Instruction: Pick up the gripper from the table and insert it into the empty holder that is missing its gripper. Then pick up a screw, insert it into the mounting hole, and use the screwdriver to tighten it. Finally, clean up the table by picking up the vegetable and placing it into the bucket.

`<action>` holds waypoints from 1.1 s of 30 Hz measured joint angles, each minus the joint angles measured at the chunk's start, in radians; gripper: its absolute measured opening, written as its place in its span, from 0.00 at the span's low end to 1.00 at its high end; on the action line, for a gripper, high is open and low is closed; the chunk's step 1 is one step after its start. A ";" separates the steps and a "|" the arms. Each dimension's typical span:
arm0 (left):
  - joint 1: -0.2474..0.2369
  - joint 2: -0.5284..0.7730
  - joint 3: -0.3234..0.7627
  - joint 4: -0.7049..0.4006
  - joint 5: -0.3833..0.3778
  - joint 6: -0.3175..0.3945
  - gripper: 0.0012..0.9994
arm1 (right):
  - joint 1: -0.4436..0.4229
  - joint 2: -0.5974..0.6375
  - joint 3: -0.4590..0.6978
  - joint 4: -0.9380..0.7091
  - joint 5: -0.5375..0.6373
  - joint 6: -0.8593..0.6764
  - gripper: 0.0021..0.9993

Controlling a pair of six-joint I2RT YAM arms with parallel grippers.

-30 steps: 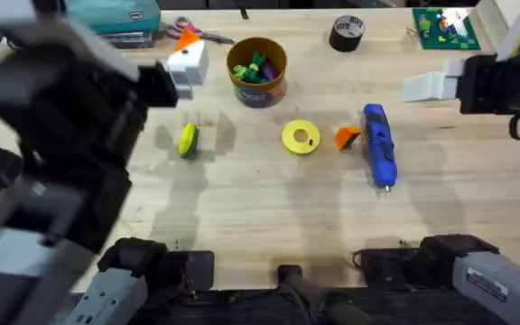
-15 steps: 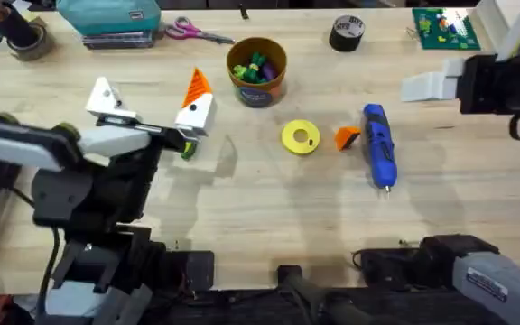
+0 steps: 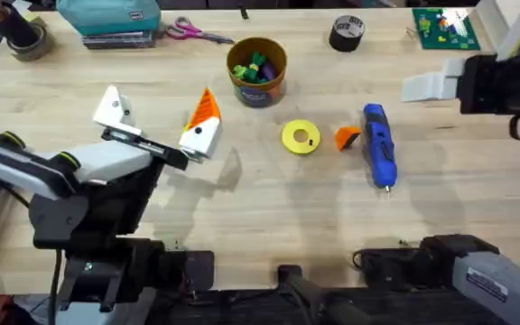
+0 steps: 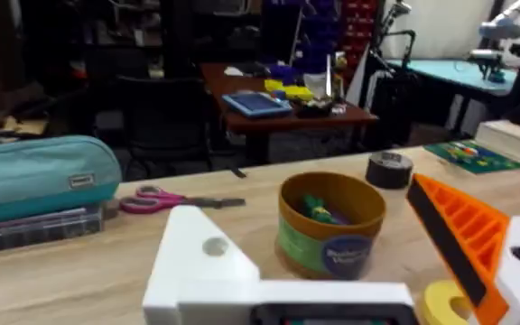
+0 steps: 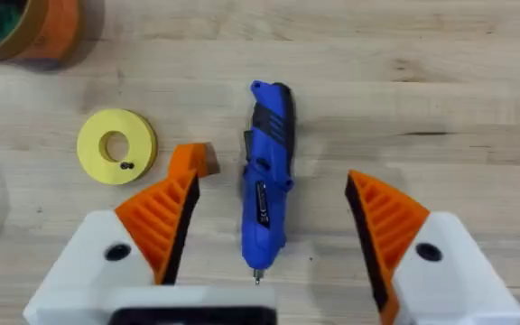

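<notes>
The orange ribbed gripper point(image 3: 347, 137) lies loose on the table between a yellow disc point(image 3: 301, 137) and the blue screwdriver point(image 3: 379, 144). My left gripper point(image 3: 156, 104) is open left of the bucket point(image 3: 257, 70). One of its white fingers is the bare holder point(image 3: 111, 106), whose mounting hole point(image 4: 213, 246) shows in the left wrist view. Its other finger carries an orange pad point(image 3: 204, 105). The vegetable is hidden under that finger. My right gripper point(image 5: 271, 179) hangs open above the screwdriver point(image 5: 267, 203), with the loose gripper point(image 5: 192, 161) beside it. Small dark screws point(image 5: 125, 166) rest on the disc point(image 5: 116, 146).
Along the back edge stand a teal case point(image 3: 116, 16), scissors point(image 3: 192, 32), a black tape roll point(image 3: 347, 32) and a green brick plate point(image 3: 444, 27). Another tape roll point(image 3: 25, 38) sits at the far left. The right arm point(image 3: 490, 81) is at the right edge.
My left arm has dropped from close under the camera to the table. Its open gripper then shifted slightly right and now covers the vegetable. The right arm has not moved.
</notes>
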 joint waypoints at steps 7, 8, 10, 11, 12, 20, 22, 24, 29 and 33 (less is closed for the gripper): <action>0.000 -0.079 -0.004 -0.124 0.095 0.000 0.99 | 0.000 0.000 0.000 0.000 0.000 0.000 1.00; 0.000 -0.087 -0.005 -0.138 0.108 0.000 0.99 | 0.000 0.000 0.000 0.000 0.000 0.000 1.00; 0.000 -0.100 -0.005 -0.156 0.131 0.000 0.99 | 0.000 0.000 0.000 0.000 0.000 0.000 1.00; 0.000 -0.105 -0.005 -0.164 0.142 0.000 0.99 | 0.000 0.000 0.000 0.000 0.000 0.000 1.00; 0.000 -0.111 -0.005 -0.191 0.178 0.000 0.99 | 0.000 0.000 0.000 0.000 0.000 0.000 1.00; 0.000 -0.111 -0.006 -0.264 0.293 0.011 0.99 | 0.000 0.000 0.000 0.000 0.000 0.000 1.00; -0.001 -0.116 -0.006 -0.294 0.327 0.018 0.99 | 0.000 0.000 0.000 0.000 0.000 0.000 1.00; -0.001 -0.136 -0.006 -0.335 0.356 0.023 0.99 | 0.000 0.000 0.000 0.000 0.000 0.000 1.00; -0.001 -0.177 -0.007 -0.379 0.419 0.030 0.99 | 0.000 0.000 0.000 0.000 0.000 0.000 1.00; -0.001 -0.177 -0.007 -0.382 0.454 0.031 0.99 | 0.000 0.000 0.000 0.000 0.000 0.000 1.00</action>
